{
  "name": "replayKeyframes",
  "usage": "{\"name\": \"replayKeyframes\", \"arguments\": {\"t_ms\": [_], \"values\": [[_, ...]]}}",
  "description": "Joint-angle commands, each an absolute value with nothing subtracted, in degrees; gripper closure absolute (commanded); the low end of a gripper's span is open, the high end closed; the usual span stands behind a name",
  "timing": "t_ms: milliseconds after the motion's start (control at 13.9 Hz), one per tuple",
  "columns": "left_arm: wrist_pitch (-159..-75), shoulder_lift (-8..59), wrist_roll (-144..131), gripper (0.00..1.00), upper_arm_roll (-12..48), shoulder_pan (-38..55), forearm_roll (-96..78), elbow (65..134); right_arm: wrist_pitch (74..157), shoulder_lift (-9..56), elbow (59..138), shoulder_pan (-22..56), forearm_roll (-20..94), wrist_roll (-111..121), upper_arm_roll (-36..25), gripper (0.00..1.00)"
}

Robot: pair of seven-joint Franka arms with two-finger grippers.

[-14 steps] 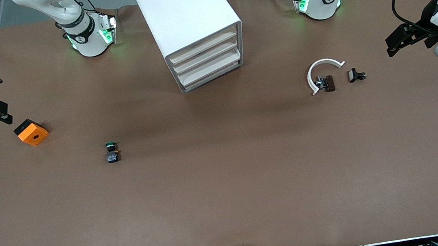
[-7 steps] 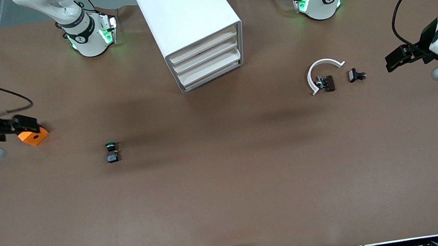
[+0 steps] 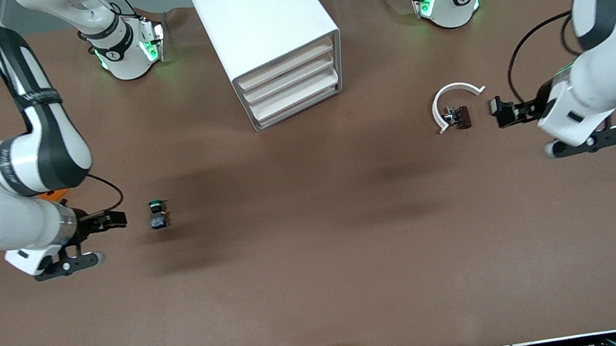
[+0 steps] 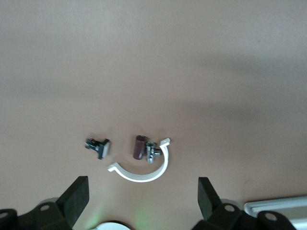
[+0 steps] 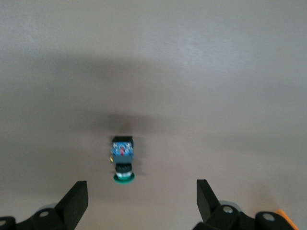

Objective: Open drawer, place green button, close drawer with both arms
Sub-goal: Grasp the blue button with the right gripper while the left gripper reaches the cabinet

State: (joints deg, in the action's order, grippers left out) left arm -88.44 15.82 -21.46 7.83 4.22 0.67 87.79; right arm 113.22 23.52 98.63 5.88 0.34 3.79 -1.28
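A: Where is the button (image 3: pixel 157 214) placed, and how is it expected to handle?

B: It is seen lying on its side on the brown table (image 3: pixel 322 268), toward the right arm's end and nearer the front camera than the cabinet (image 3: pixel 267 38). It is judged to be light and rigid. The round green cap may be slippery and inclined to roll, so the squarer dark body is reckoned the better place for a hold, with the fingers set across its flat sides.

A: How are the grippers placed?

B: The right gripper (image 3: pixel 114 219) is coming down toward the button, still well above the table, nothing between its fingers; in the right wrist view the two fingers (image 5: pixel 74 202) are spread wide with the button (image 5: pixel 123 163) between them, farther out. The left gripper (image 3: pixel 503 113) is still high above the table, well short of the small black clip (image 3: pixel 496 105) beside the white arc (image 3: pixel 454 100); its fingers (image 4: pixel 76 199) are likewise spread and empty.

A: And the drawer (image 3: pixel 298 105)?

B: It is the lowest of three, and it is seen closed, flush with the two above, so the opening is judged not yet done.

A: What of the surface and the room?

B: The table is covered in a plain, matte brown sheet, flat, likely offering fair friction. An orange block (image 3: pixel 53 194) is mostly hidden under the right arm. A grey floor is visible past the bases.
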Motion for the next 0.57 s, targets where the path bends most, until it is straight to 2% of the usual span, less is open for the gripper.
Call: {"name": "replayKeyframes", "arguments": {"t_ms": [0,143,502], "values": [[-87.4,21.2,-31.5,0.0,7.8,7.1,-1.7,85.0,117.1,26.5,99.6,6.3,1.6,3.2,-1.3,0.0],[-89.2,24.2,-39.0,0.0,7.7,8.2,-6.8,85.0,120.7,28.6,101.5,6.4,1.7,3.2,-1.3,0.0],[-92.2,30.4,-53.3,0.0,7.7,13.3,-11.4,85.0,130.5,28.7,109.5,8.0,1.7,3.2,-1.3,0.0]]}}
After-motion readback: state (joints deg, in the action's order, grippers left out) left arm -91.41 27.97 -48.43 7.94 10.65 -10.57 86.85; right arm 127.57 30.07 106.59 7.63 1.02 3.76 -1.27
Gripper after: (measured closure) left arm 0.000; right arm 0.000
